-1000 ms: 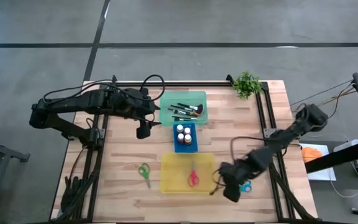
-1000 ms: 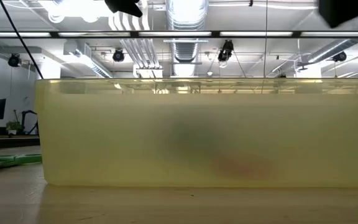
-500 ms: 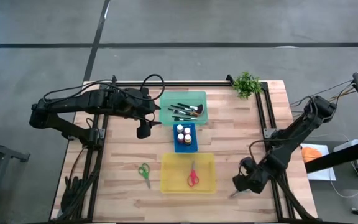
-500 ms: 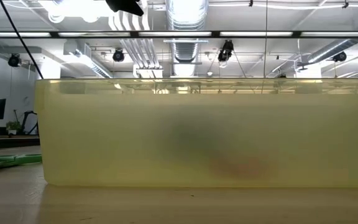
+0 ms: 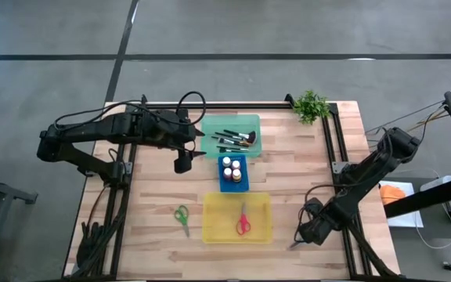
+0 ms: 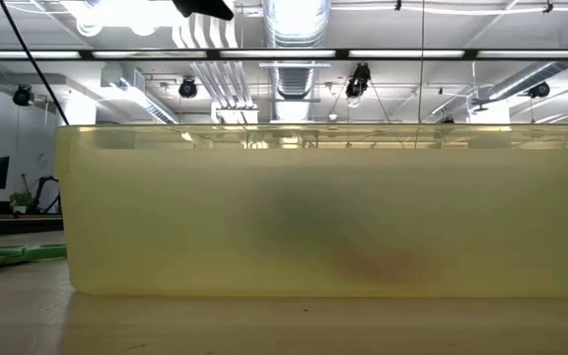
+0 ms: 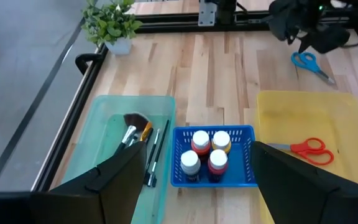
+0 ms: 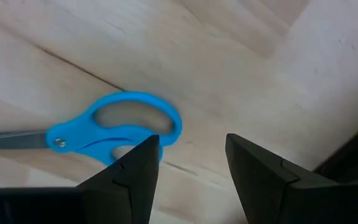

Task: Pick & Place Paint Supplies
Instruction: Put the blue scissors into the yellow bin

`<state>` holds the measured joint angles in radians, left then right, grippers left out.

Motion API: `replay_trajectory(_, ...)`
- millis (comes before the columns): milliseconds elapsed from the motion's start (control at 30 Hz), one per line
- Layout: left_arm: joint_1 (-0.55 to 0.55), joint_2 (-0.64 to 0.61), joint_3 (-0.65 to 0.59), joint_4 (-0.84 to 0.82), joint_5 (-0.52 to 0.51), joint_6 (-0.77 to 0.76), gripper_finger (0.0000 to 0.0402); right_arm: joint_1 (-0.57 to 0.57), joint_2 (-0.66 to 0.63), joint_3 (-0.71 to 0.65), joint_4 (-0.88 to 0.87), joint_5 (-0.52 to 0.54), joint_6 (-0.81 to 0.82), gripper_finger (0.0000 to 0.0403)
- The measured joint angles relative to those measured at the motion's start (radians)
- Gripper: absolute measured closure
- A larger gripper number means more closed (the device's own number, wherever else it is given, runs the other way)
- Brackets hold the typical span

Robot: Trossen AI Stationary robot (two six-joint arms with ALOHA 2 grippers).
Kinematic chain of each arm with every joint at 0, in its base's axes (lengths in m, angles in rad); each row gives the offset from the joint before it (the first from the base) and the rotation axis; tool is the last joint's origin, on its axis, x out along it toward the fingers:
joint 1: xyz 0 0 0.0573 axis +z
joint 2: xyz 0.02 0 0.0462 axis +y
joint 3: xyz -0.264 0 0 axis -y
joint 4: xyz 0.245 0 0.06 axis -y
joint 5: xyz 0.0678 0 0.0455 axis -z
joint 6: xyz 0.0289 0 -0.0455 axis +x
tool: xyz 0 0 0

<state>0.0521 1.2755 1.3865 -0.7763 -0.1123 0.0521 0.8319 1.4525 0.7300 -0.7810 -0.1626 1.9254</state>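
Right gripper [image 8: 188, 171] is down low over the blue-handled scissors [image 8: 114, 130], which lie flat on the pale wooden table [image 5: 304, 157] near its right front corner, and the fingers are parted with nothing between them, one fingertip [image 8: 135, 168] overlapping the edge of the blue handle loop. To get this right, I'd say it wants to shift so the handles sit squarely between both fingers, drop straight down to the wood, then close firmly, because flat scissors can slip or pivot out of a shallow pinch. That arm reaches out low and stretched, wrist angled down at the table. Over on the other side, the left gripper [image 7: 191, 180] hangs above the translucent green tray of black-handled brushes [image 7: 114, 149] and the blue basket of white-capped paint bottles [image 7: 244, 155], fingers wide apart and empty, waiting.
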Motion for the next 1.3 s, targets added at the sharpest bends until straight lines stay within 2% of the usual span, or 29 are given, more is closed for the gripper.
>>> replay_trajectory(533, 0.003, 0.001, 0.0, 0.003, 0.0, -0.047, 0.0107, -0.072, 0.092, 0.001, 0.03, 0.016, -0.187, 0.0226)
replay_trajectory(667, 0.003, 0.001, 0.0, 0.003, 0.0, -0.053, 0.0107, -0.073, 0.123, 0.004, 0.033, 0.024, -0.232, 0.0267)
replay_trajectory(867, 0.003, 0.001, 0.0, 0.003, 0.0, -0.053, 0.0107, -0.073, 0.151, 0.006, 0.042, 0.04, -0.287, 0.0379)
replay_trajectory(1100, 0.003, 0.001, 0.0, 0.002, 0.0, -0.053, 0.0107, -0.071, 0.079, 0.003, 0.049, 0.093, -0.297, 0.0393)
replay_trajectory(1200, 0.003, 0.001, 0.0, 0.002, 0.0, -0.052, 0.0107, -0.073, 0.039, 0.0, 0.061, 0.166, -0.28, 0.0394)
replay_trajectory(1300, 0.003, 0.001, 0.0, 0.002, 0.0, -0.052, 0.0107, -0.073, -0.001, 0.005, 0.061, 0.172, -0.276, 0.0394)
